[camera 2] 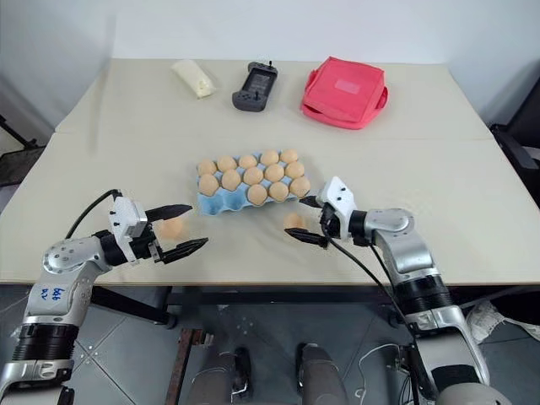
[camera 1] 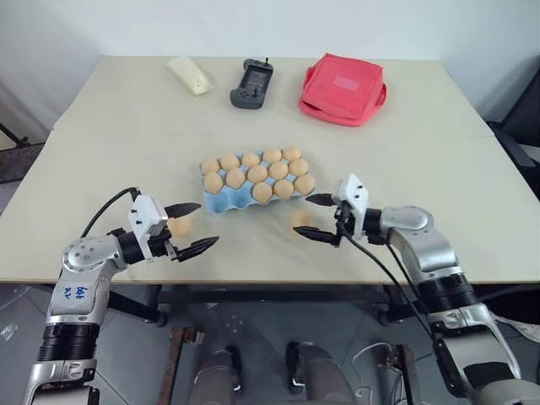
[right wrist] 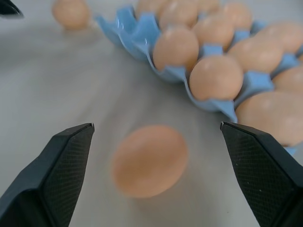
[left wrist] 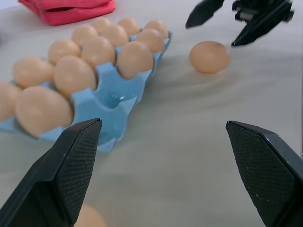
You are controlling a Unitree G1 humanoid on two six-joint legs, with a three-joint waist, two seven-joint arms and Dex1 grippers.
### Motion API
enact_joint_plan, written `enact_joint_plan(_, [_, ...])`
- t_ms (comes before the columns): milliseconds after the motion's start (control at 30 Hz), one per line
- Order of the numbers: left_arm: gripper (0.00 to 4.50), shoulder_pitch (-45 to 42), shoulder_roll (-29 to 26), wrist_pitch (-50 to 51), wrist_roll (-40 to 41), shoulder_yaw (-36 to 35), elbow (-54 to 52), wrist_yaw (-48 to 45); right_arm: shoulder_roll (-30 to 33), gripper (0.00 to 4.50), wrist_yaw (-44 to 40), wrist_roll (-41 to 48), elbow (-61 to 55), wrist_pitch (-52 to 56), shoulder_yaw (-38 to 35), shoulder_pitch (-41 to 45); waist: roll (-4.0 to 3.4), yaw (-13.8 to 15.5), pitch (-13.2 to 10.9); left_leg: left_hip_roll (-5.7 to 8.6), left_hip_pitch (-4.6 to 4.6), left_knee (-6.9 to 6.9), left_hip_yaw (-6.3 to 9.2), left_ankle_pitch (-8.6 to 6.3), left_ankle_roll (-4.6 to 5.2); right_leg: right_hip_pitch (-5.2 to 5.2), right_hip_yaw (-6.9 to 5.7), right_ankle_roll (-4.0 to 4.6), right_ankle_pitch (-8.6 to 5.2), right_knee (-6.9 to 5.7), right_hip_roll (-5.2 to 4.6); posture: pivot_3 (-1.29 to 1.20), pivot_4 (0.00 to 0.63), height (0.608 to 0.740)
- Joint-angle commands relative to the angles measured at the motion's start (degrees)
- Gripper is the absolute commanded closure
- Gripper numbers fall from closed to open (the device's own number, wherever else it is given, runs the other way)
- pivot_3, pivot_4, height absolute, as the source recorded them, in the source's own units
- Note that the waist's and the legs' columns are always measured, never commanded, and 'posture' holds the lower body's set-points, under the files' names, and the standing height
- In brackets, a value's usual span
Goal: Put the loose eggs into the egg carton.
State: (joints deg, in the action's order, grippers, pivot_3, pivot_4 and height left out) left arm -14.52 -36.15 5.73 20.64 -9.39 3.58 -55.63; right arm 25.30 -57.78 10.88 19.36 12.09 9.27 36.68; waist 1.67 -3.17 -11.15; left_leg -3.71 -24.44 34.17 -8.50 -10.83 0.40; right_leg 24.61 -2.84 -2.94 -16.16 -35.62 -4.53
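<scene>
Reaching w/ our right gripper (camera 1: 316,217), jaws wide & empty, straddling a loose egg (camera 1: 300,219) just ahead of the tips, its long axis roughly across the gap. Left gripper (camera 1: 191,226) also wide open, empty, w/ a second egg (camera 1: 179,225) on the table below it, partly hidden by its left finger. Eggs are smooth tan ovals. Beyond them the blue moulded egg carton (camera 1: 221,201) has 2 near-left cups free, rest full
</scene>
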Motion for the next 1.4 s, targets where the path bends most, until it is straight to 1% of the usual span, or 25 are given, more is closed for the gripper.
enact_joint_plan(33, [0.00,2.20,-0.91,0.15,1.54,-3.01,-4.41,1.45,-1.37,0.62,0.25,-2.08,5.37,-4.53,0.67,1.96,0.00,-0.06,0.00,0.00,-0.01,-0.02,-0.01,0.00,0.00,0.00,0.01,0.00,0.00,0.01,0.00,0.00,0.150,0.740])
enact_joint_plan(167, [0.00,4.25,-1.15,0.97,2.02,-4.57,-6.17,2.78,-2.74,2.04,-1.09,-1.93,7.66,-6.84,0.71,2.90,0.00,-0.08,0.00,0.00,-0.02,-0.03,-0.01,0.00,0.00,0.00,0.00,0.00,0.00,0.02,0.00,0.00,0.150,0.740])
enact_joint_plan(200, [0.00,4.70,-1.21,1.13,2.11,-4.95,-6.46,2.98,-3.17,2.29,-1.34,-1.52,7.23,-6.93,0.63,3.08,0.00,-0.10,0.00,0.00,-0.01,-0.03,-0.01,0.00,0.00,0.00,0.00,-0.01,0.00,0.01,0.00,0.00,0.150,0.740])
enact_joint_plan(233, [0.00,5.55,-1.39,1.23,2.25,-5.63,-6.75,3.16,-3.71,2.43,-1.60,-1.11,5.64,-6.48,0.88,3.24,0.00,-0.22,0.00,0.00,-0.01,-0.03,-0.01,0.00,0.00,0.00,0.00,-0.01,0.01,0.00,0.00,0.00,0.150,0.740])
enact_joint_plan(367, [0.00,7.71,-2.00,1.07,2.38,-7.46,-6.62,3.90,-5.71,2.47,-1.87,-0.42,1.39,-4.38,1.56,4.16,0.00,-0.53,0.00,-0.04,0.02,-0.08,-0.01,0.00,-0.02,0.03,0.00,0.01,0.00,-0.07,0.02,0.00,0.150,0.740])
enact_joint_plan(467, [0.00,8.91,-2.29,0.53,2.27,-8.88,-5.20,4.29,-9.90,2.47,-0.27,-0.53,0.58,-1.86,2.42,8.15,0.00,-1.16,0.00,-0.04,0.02,-0.08,-0.02,0.00,-0.03,0.08,0.02,0.03,-0.02,-0.11,0.02,0.00,0.150,0.740])
enact_joint_plan(600, [0.00,9.07,-2.05,0.58,2.25,-9.17,-5.08,4.73,-15.55,2.47,3.80,-2.97,6.50,-1.71,3.04,15.11,0.00,-1.69,0.00,-0.05,0.02,-0.10,-0.01,0.00,-0.04,0.09,0.01,0.06,0.00,-0.13,0.00,0.00,0.150,0.740])
enact_joint_plan(700, [0.00,9.20,-1.57,0.75,2.24,-8.72,-5.82,5.17,-19.42,2.47,7.47,-4.95,14.21,-3.84,3.34,20.45,0.02,-1.68,0.01,-0.05,0.01,-0.23,-0.01,0.00,-0.07,0.12,-0.01,0.08,-0.01,-0.04,-0.01,0.00,0.150,0.740])
enact_joint_plan(833, [0.00,9.21,-1.22,0.99,2.51,-8.46,-6.48,5.70,-22.62,2.47,9.78,-7.14,21.12,-6.50,3.88,23.52,0.03,-1.63,0.03,-0.02,-0.14,-0.38,-0.06,-0.01,-0.13,0.29,-0.05,0.09,-0.02,0.06,-0.07,0.00,0.150,0.740])
enact_joint_plan(900, [0.00,9.18,-1.17,1.03,2.50,-8.44,-6.47,5.90,-23.29,1.76,10.63,-7.78,23.09,-7.98,3.53,24.16,0.04,-1.62,0.04,-0.01,-0.42,-0.38,-0.09,-0.02,-0.17,0.59,-0.05,0.10,-0.02,0.00,-0.07,0.00,0.150,0.740])
enact_joint_plan(967, [0.00,9.28,-1.09,1.09,2.49,-8.39,-6.68,6.11,-23.36,1.14,10.93,-7.90,23.27,-8.96,2.92,24.30,0.05,-1.62,0.03,-0.01,-0.84,-0.29,-0.11,0.07,-0.25,0.97,-0.06,0.09,-0.02,-0.14,-0.06,0.00,0.150,0.740])
enact_joint_plan(1033, [0.00,9.35,-1.03,1.20,2.57,-8.40,-6.87,6.24,-22.71,0.45,9.81,-7.62,21.17,-8.97,2.77,23.84,0.05,-1.62,0.03,-0.01,-0.84,-0.28,-0.12,0.13,-0.34,0.97,-0.07,0.09,-0.02,-0.14,-0.03,0.00,0.150,0.740])
enact_joint_plan(1067, [0.00,9.44,-1.06,1.25,2.61,-8.40,-6.93,6.22,-21.64,0.08,8.46,-6.80,17.78,-7.73,2.57,22.81,0.05,-1.65,0.03,-0.01,-0.82,-0.27,-0.13,0.12,-0.32,0.97,-0.07,0.09,-0.02,-0.14,-0.02,0.00,0.150,0.740])
enact_joint_plan(1167, [0.00,9.31,-1.32,1.37,2.62,-8.18,-6.75,5.91,-16.96,0.03,2.35,-4.13,6.82,-5.21,2.64,17.78,0.05,-1.55,0.03,-0.02,-0.78,-0.22,-0.13,0.10,-0.23,0.95,-0.08,0.09,-0.02,-0.21,-0.02,0.00,0.150,0.740])
enact_joint_plan(1267, [0.00,7.88,-1.42,1.75,2.83,-7.33,-6.68,5.40,-10.99,0.03,-3.77,-0.41,-3.56,-4.97,2.02,10.40,0.07,-1.14,0.05,-0.02,-0.74,-0.18,-0.08,0.11,-0.19,0.89,-0.12,0.09,-0.02,-0.25,-0.02,0.00,0.150,0.740])
enact_joint_plan(1400, [0.00,4.74,-1.21,2.52,2.79,-5.16,-6.56,4.58,-3.59,0.03,-7.14,2.74,-11.49,-5.40,-0.44,1.55,0.08,-0.31,0.05,-0.01,-0.73,-0.08,-0.07,0.12,-0.16,0.86,-0.14,0.07,-0.01,-0.28,-0.02,0.00,0.150,0.740])
